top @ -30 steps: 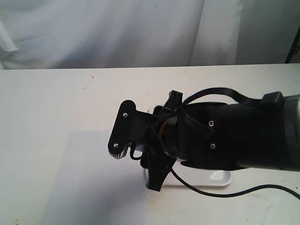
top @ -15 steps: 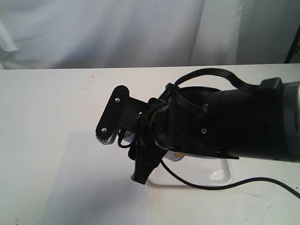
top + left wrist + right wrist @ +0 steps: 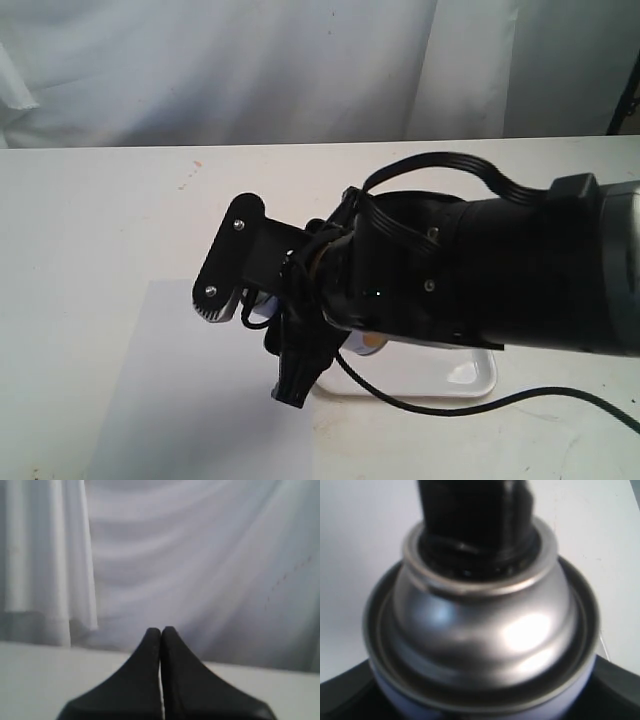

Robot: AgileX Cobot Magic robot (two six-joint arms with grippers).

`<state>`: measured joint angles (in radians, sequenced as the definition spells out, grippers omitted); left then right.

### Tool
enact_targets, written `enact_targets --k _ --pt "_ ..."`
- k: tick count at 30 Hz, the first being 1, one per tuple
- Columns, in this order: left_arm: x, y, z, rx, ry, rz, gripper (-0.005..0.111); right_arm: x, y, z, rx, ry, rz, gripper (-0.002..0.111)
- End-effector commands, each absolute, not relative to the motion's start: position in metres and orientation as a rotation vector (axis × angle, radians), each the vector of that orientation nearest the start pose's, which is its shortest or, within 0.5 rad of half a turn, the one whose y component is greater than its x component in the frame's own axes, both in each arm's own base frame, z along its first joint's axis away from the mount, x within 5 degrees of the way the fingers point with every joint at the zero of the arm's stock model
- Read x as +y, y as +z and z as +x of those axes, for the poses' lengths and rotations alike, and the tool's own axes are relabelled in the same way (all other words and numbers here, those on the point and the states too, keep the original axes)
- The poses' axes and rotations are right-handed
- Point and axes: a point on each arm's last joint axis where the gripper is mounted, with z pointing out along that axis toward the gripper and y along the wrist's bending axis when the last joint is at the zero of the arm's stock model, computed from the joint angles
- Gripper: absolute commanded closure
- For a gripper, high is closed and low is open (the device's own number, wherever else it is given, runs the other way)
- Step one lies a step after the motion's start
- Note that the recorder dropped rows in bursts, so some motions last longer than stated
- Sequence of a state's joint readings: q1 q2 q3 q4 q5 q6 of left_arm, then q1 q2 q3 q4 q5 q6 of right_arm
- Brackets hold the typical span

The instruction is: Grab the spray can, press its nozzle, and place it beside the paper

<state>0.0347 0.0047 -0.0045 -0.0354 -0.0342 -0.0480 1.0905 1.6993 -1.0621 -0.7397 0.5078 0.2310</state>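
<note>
The spray can (image 3: 480, 630) fills the right wrist view: shiny silver domed top, pale label edge below, black nozzle (image 3: 475, 510) at its centre. My right gripper (image 3: 262, 320) is shut on the can, with black fingers (image 3: 342, 695) at both sides of its body. In the exterior view the arm hides nearly all of the can; only a pale sliver (image 3: 262, 298) shows by the fingers and its pale end with an orange patch below the arm, held above the right edge of the pale bluish paper (image 3: 190, 400). My left gripper (image 3: 161, 630) is shut on nothing, raised and facing the curtain.
A glossy white rimmed tray (image 3: 472, 375) lies on the table right of the paper, partly under the right arm. A black cable (image 3: 520, 398) trails over the table in front of it. White curtain hangs behind the table.
The right gripper, with the can in it, has moved left from above the tray to the paper's right edge. The left gripper's earlier state is not shown.
</note>
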Motion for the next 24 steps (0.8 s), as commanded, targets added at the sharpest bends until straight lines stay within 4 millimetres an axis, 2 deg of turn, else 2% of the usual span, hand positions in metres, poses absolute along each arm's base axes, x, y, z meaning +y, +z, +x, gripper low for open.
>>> enact_targets --k 1,9,13,17,20,21,24 --pt "0.003 0.239 0.050 1.189 -0.051 -0.096 0.107 0.305 0.222 0.183 1.765 -0.075 -1.650 0.108" --pt "0.003 0.246 0.047 1.101 -0.075 -0.110 0.107 0.312 0.205 0.175 1.759 -0.125 -1.747 0.108" --pt "0.006 0.238 0.050 1.169 -0.345 -0.332 0.107 0.317 0.196 0.169 1.740 -0.141 -1.798 0.108" --pt "0.003 0.220 0.055 1.341 -0.493 -0.485 0.107 0.320 0.190 0.165 1.705 -0.183 -1.856 0.108" --pt "0.002 0.215 0.056 1.365 -0.630 -0.621 0.107 0.320 0.192 0.168 1.703 -0.222 -1.852 0.108" --pt "0.001 0.215 0.056 1.390 -0.661 -0.658 0.107 0.320 0.194 0.169 1.713 -0.234 -1.836 0.108" --pt "0.000 0.234 0.051 1.417 -0.671 -0.655 0.107 0.321 0.197 0.170 1.708 -0.237 -1.828 0.108"
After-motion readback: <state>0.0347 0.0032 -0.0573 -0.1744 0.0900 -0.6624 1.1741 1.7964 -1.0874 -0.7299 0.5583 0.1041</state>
